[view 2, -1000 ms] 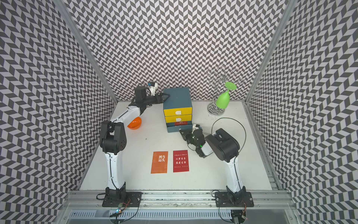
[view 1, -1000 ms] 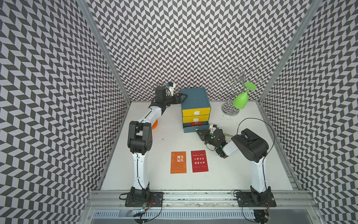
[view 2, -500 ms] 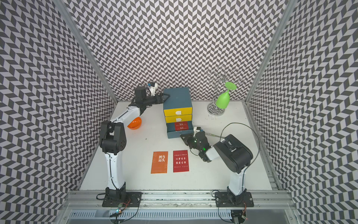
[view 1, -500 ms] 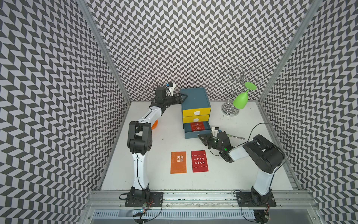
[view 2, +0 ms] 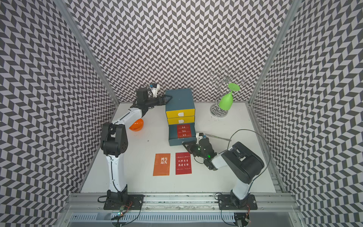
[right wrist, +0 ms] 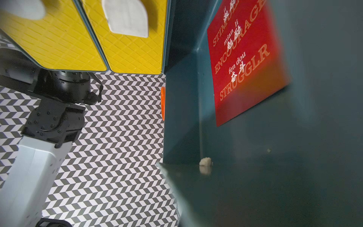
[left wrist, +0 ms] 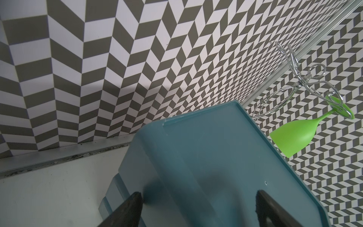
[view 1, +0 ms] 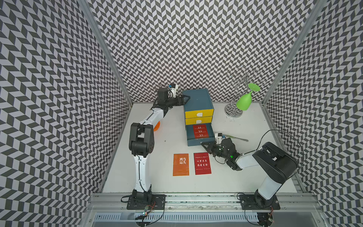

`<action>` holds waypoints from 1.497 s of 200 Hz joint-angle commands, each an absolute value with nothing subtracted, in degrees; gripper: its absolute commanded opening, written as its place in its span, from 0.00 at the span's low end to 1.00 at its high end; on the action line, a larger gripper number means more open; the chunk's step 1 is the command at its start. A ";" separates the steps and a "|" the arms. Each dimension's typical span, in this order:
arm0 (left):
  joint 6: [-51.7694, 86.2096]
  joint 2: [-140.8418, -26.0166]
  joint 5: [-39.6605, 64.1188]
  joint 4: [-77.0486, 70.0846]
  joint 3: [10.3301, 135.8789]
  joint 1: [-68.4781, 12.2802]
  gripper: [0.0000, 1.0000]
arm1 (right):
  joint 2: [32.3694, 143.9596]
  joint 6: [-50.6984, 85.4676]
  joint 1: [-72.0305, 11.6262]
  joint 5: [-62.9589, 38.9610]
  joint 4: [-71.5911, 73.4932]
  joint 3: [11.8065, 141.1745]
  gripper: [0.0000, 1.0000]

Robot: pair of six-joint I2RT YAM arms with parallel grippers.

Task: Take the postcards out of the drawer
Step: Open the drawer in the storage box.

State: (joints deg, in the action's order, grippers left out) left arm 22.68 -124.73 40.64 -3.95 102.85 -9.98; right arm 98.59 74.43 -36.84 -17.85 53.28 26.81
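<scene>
Your right hand (view 1: 204, 145) is closed on the drawer's handle, pulling it open. Its tips are just at the front wall of the open drawer (view 1: 196, 142), the lowest one in the cabinet (view 1: 197, 102).

One task item is left inside. The last red card (view 1: 200, 131) lies flat on the drawer floor, straight ahead of those fingertips and just over the front wall. The right wrist view shows it close up (right wrist: 245, 59). Its long axis runs away from the hand, from the front wall towards the cabinet, so the short near edge is the one facing you.

The orange card (view 1: 181, 164) and the other red card (view 1: 203, 163) are already out. They lie side by side on the table (view 1: 245, 176), to the left of the right hand.

Your left hand (view 1: 185, 97) is spread wide against the cabinet's rear upper corner (left wrist: 198, 193), well away from the card. I can't tell whether it is pressing on the cabinet.

The right hand is clearly the nearer one. My read is that it must open, lift over the front wall, and come down on that near short edge
</scene>
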 commanded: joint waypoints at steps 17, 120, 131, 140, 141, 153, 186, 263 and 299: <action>19.95 -125.33 41.13 1.49 100.37 -10.37 0.91 | 96.81 74.23 -37.95 -18.28 56.06 24.46 0.00; 20.04 -125.29 41.31 1.58 100.11 -10.29 0.91 | 98.39 73.65 -38.41 -17.17 55.85 22.68 0.07; 20.10 -125.25 41.24 1.50 100.02 -10.28 0.91 | 98.41 73.66 -38.41 -17.05 55.60 22.68 0.11; 20.19 -125.16 41.24 1.40 100.04 -10.28 0.91 | 98.19 73.61 -38.41 -17.03 55.31 22.76 0.14; 20.20 -125.16 41.23 1.36 100.07 -10.28 0.91 | 98.18 73.54 -38.41 -17.04 55.30 22.76 0.15; 20.39 -124.90 41.07 1.17 100.03 -10.16 0.91 | 97.87 73.18 -38.41 -16.94 54.66 23.01 0.19; 21.26 -123.68 41.03 0.08 100.19 -9.93 0.91 | 95.53 70.00 -38.41 -15.67 49.09 24.75 0.34; 25.27 -117.90 36.77 -2.90 105.92 -9.17 0.93 | 84.63 57.29 -38.50 -7.59 26.87 30.98 0.49; 26.10 -110.87 33.44 -2.33 105.86 -8.38 0.93 | 76.58 48.97 -38.46 -0.20 13.67 34.70 0.55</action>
